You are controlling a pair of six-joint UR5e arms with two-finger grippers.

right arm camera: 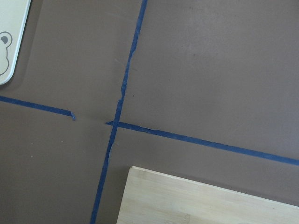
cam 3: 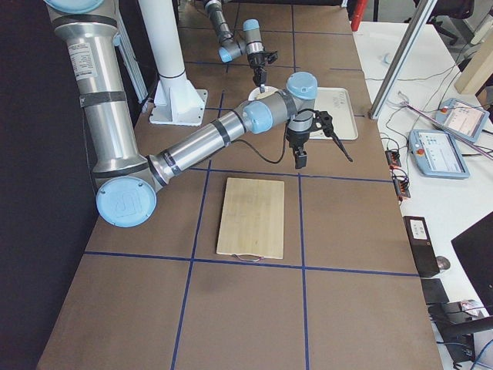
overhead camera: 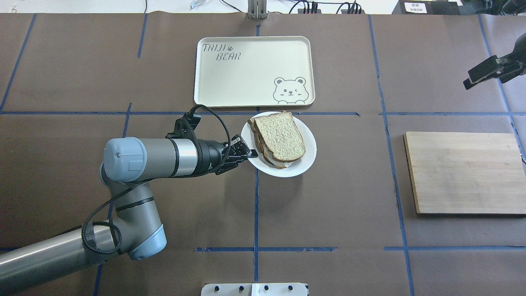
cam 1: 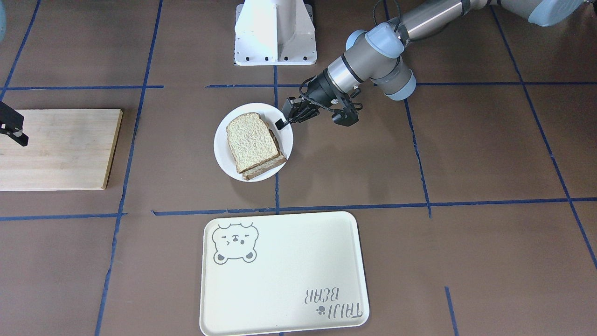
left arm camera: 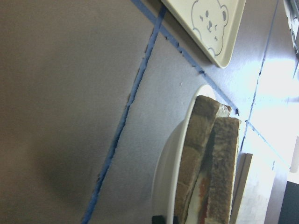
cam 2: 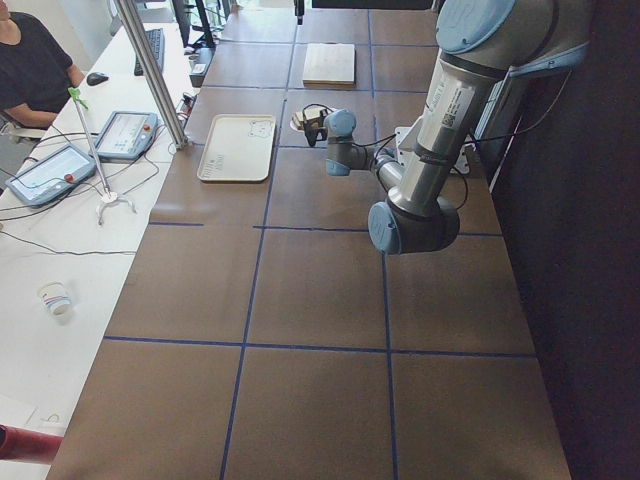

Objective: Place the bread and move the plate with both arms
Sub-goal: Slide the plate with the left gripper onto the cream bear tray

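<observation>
The round, smooth white plate point(cam 1: 223, 154), bearing speckled, brown-crusted bread point(cam 1: 252, 140), is pinched at its rim by the left fingers point(cam 1: 281, 123); the right fingers point(overhead camera: 478, 73) are parted.

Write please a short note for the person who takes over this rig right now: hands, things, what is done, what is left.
Left hand: seems shut on the rim of the small round white plate.
Right hand: looks open and empty, held above the table, away from the light wooden board.
Speckled tan bread slice: on top of the stack on the plate, beside the cream rectangular bear tray.
Done: bread placed.
Left: move the plate, probably onto the tray; the right hand has not joined yet.
</observation>
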